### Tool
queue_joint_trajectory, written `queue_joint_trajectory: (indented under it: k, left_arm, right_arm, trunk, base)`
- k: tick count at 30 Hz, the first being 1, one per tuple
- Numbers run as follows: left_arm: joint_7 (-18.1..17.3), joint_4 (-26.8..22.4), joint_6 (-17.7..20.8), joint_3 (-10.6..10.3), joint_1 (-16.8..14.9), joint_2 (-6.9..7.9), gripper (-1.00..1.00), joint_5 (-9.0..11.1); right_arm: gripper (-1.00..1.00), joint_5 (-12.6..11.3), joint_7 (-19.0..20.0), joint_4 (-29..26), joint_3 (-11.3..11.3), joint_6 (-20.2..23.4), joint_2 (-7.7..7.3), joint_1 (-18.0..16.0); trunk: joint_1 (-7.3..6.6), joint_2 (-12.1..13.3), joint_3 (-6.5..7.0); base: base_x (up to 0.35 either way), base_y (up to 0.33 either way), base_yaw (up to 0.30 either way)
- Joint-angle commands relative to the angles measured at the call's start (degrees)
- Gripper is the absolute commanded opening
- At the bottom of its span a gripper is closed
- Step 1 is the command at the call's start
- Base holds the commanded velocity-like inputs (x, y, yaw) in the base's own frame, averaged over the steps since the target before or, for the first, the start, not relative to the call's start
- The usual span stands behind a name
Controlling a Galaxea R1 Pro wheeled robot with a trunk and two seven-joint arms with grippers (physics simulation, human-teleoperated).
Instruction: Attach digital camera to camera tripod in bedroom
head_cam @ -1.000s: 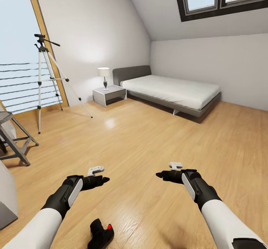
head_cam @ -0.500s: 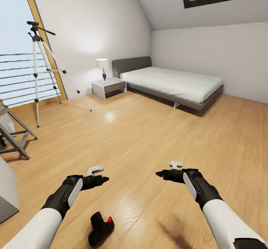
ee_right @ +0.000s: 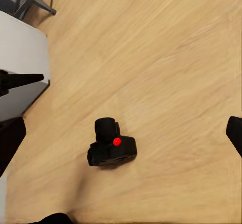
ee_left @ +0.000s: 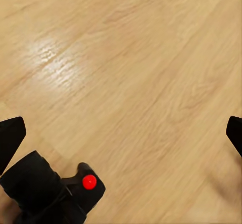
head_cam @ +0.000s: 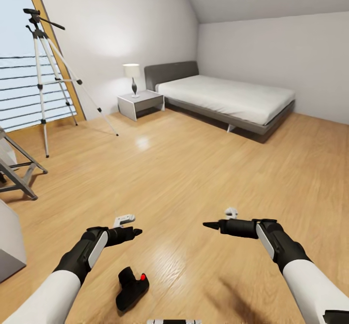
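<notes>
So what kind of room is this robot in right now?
It looks like an attic bedroom: a low grey bed stands against the far wall, with a bedside table and lamp next to it, under a sloped ceiling. A camera tripod stands by the tall window.

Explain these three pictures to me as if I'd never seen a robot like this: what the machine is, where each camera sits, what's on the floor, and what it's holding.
This is a simulated wheeled robot with two arms. The big picture comes from a camera on its head, looking down over both arms: the left end effector and the right end effector. Both are open and hold nothing. The other two pictures come from cameras near each wrist, looking along the fingers toward the floor. On the light wood floor lies the digital camera, black with a red button, between the arms and nearer the left one; both wrist pictures show it too. Across the room, the camera tripod stands by the window. A bed and a nightstand with a lamp stand at the back.
</notes>
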Motion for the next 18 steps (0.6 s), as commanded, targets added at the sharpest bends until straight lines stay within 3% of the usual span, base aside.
queue_joint_trajectory:
  k: [1,5,18]
  left_arm:
    - [-0.1,-0.1,0.3,0.0,0.0,0.0,1.0,0.2]
    - [-0.1,-0.3,0.4,0.1,0.0,-0.19,1.0,0.3]
    - [0.0,-0.3,0.4,0.1,0.0,-0.3,1.0,0.3]
  right_arm:
    - [1.0,-0.3,1.0,0.0,-0.1,0.5,-0.19,0.0]
    - [1.0,-0.3,4.0,0.0,-0.1,0.4,-0.77,0.0]
    - [1.0,-0.3,4.6,0.0,-0.1,-0.1,-0.89,0.0]
  trunk:
    - [0.01,0.0,-0.28]
    - [0.11,-0.1,-1.16]
    - [0.45,-0.3,-4.04]
  base:
    - [0.0,0.0,0.0]
    - [0.0,0.0,0.0]
    - [0.0,0.0,0.0]
